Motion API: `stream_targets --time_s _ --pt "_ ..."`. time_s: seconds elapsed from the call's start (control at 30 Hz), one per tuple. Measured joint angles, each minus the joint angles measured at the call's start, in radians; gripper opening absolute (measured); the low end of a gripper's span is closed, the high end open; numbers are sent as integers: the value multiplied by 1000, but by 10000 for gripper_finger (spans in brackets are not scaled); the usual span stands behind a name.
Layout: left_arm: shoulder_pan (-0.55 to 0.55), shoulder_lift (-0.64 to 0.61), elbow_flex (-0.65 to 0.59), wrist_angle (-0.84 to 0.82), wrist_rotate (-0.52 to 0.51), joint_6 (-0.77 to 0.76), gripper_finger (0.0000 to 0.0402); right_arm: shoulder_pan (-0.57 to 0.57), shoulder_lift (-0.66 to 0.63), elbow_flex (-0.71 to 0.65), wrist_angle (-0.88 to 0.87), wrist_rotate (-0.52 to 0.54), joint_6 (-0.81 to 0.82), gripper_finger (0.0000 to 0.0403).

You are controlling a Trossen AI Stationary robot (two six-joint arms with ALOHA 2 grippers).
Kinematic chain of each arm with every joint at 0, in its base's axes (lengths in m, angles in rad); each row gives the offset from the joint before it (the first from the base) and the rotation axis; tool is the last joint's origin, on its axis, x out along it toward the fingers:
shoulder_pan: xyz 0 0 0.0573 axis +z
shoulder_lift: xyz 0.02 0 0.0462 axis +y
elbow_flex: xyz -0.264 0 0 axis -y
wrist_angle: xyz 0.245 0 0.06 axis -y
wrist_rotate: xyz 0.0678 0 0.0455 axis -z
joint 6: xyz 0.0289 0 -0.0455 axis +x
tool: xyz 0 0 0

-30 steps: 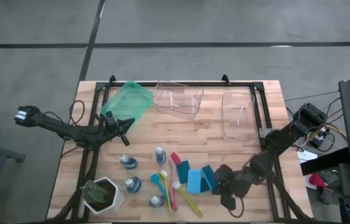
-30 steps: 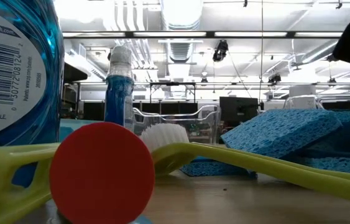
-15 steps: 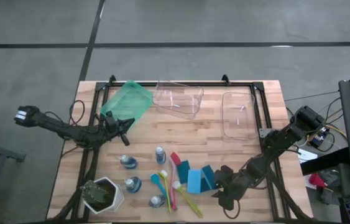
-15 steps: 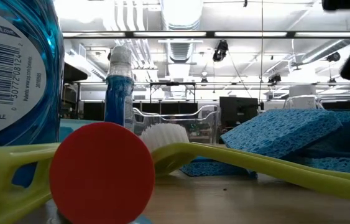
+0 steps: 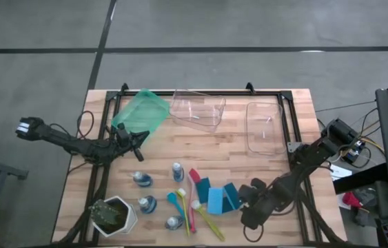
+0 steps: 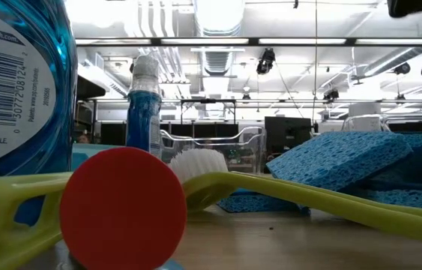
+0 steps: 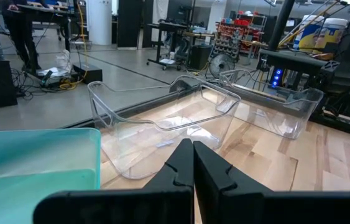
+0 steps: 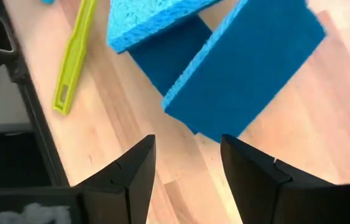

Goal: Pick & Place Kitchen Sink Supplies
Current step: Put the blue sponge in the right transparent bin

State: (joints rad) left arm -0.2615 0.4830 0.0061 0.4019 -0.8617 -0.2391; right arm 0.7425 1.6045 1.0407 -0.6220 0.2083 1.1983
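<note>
From above, I see a wooden bench (image 5: 214,155) with my two dark arms reaching in from either side. My right gripper (image 5: 247,204) sits at the lower right of the frame, just beside the sponges; its jaws stand apart and hold nothing. In the right wrist view the two dark fingers (image 8: 131,171) frame bare wood, with a dark blue sponge (image 8: 249,59) tilted up against a lighter blue sponge (image 8: 143,18), and a yellow-green brush handle (image 8: 75,56) lying beyond them.

My left gripper (image 5: 138,140) rests at the centre left of the overhead frame, near a green bin (image 5: 140,112); its jaws are pressed together and empty. Its wrist view looks across a clear bin (image 7: 162,121) on the bench.

The supplies cluster in the lower middle of the overhead frame: the sponges (image 5: 218,198), a fan of pink, teal and yellow-green brushes (image 5: 192,207), and four small bottles of blue liquid (image 5: 178,171) spread to their left. A white pot with a plant (image 5: 113,215) stands at the lower left. A second clear bin (image 5: 264,127) sits at the upper right.

The low view is crowded by a near bottle (image 6: 16,90) and a red disc (image 6: 123,208), which may be a brush end; I cannot tell.
</note>
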Motion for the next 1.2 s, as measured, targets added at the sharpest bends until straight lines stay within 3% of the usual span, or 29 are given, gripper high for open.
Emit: stream_targets --time_s 0.17,0.37,0.53,0.63,1.03,1.2 --pt "0 0 0 -3 0 0 0 1 114 146 -136 23 -22 173" --pt "0 0 0 -13 0 0 0 8 283 328 -251 38 -158 164" --pt "0 0 0 -18 0 0 0 19 354 439 -426 118 -103 161" --pt "0 0 0 -21 0 0 0 19 385 458 -481 160 -72 167" --pt "0 0 0 -22 0 0 0 35 399 459 -436 159 -43 205" --pt "0 0 0 -22 0 0 0 46 409 438 -406 162 -148 213"
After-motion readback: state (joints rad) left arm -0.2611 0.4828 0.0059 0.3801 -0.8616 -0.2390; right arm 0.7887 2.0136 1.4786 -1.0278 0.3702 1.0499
